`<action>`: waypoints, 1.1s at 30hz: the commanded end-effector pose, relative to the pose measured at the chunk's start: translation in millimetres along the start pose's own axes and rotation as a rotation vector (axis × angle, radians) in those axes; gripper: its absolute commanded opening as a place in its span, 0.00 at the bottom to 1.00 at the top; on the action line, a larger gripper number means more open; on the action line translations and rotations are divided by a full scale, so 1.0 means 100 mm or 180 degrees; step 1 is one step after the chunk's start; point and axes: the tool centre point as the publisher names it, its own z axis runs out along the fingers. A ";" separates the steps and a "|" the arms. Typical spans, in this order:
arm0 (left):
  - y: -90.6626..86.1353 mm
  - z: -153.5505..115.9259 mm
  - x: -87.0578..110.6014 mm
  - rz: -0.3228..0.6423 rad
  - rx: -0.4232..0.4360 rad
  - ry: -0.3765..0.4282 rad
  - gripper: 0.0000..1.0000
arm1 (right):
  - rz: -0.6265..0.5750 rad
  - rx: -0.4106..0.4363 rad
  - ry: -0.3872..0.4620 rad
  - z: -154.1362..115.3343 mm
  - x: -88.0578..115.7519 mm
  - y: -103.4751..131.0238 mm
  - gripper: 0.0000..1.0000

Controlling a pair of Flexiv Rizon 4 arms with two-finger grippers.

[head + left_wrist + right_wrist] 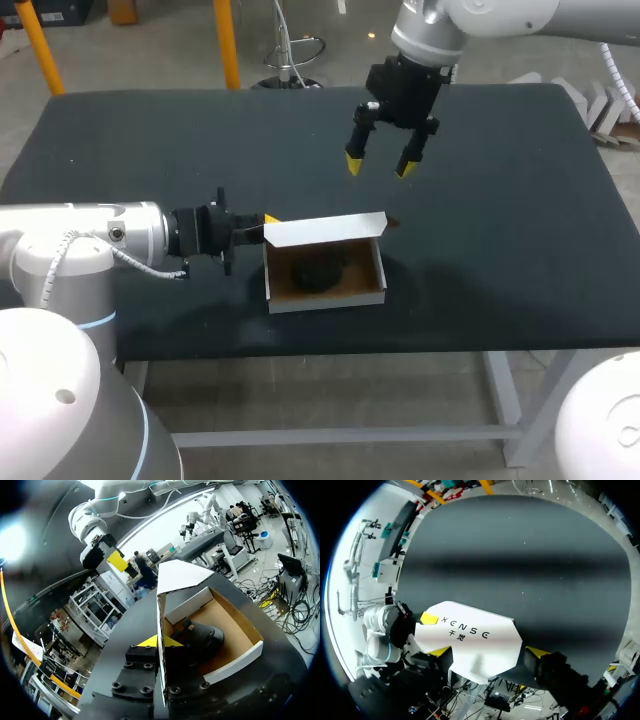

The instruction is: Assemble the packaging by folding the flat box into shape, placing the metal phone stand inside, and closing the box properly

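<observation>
The white cardboard box (330, 298) holds the black metal phone stand (318, 272), its lid (325, 230) raised along the far side. The left gripper (161, 641) pinches the lid's left edge in its jaws; the right gripper (380, 166), jaws apart, hovers beyond the lid.

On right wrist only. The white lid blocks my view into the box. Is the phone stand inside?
Observer: Yes. The head view shows the dark phone stand lying inside the box.
Operator: Lid shut?
Observer: No. The lid stands raised off the far wall, so the box is open on top.
Operator: What's the left arm doing?
Observer: The left gripper straddles the lid's left edge, with one yellow tip against each side of it.
</observation>
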 end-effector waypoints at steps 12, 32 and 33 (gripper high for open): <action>0.06 -0.02 0.17 0.0353 0.0039 -0.0167 0.00 | 0.0637 0.0411 0.0436 0.13 -0.17 -0.13 1.00; 0.04 0.01 0.22 0.0728 0.0049 -0.0145 0.00 | 0.0781 0.0817 0.0542 0.42 -0.22 -0.25 1.00; 0.04 0.01 0.22 0.0743 0.0049 -0.0148 0.00 | 0.0765 0.0848 0.0547 0.45 -0.23 -0.27 1.00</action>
